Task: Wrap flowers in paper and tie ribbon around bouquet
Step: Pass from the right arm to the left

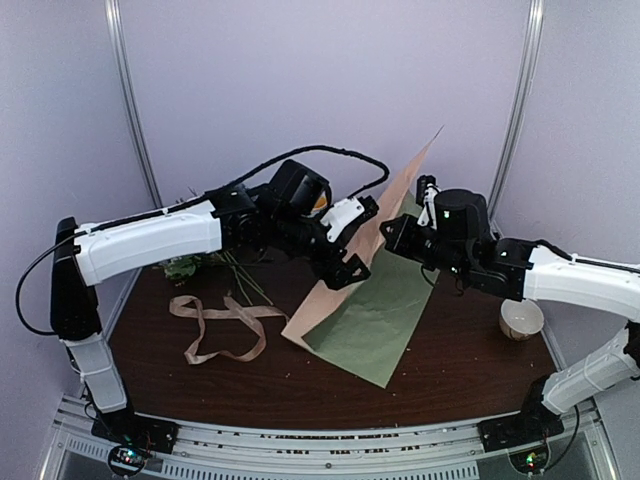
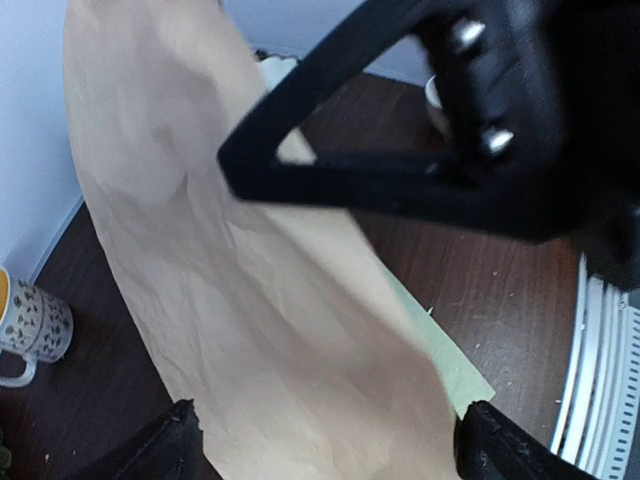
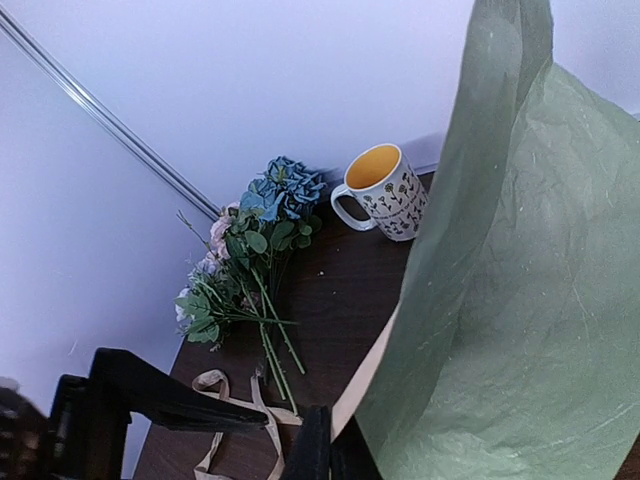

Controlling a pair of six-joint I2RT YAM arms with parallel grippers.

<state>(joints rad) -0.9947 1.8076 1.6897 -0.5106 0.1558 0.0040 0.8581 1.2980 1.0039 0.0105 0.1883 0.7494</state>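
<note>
The paper is two crinkled sheets, peach-tan (image 1: 395, 200) and sage-green (image 1: 375, 310). Their left edge is lifted off the table, with a corner pointing up. My right gripper (image 1: 397, 236) is shut on that raised edge; its wrist view shows the closed fingers (image 3: 332, 428) pinching the peach and green layers (image 3: 500, 300). My left gripper (image 1: 360, 240) stands open against the peach sheet, which fills the gap between its spread fingertips (image 2: 330, 432). The flowers (image 3: 250, 260) lie on the table at the back left, blue, white and pink heads with long green stems. A tan ribbon (image 1: 222, 325) lies looped near them.
A patterned mug with a yellow inside (image 3: 385, 190) stands at the back beside the flowers. A cream cup (image 1: 522, 320) sits on the table's right side under my right arm. The dark wooden table (image 1: 200, 385) is walled in by pale panels.
</note>
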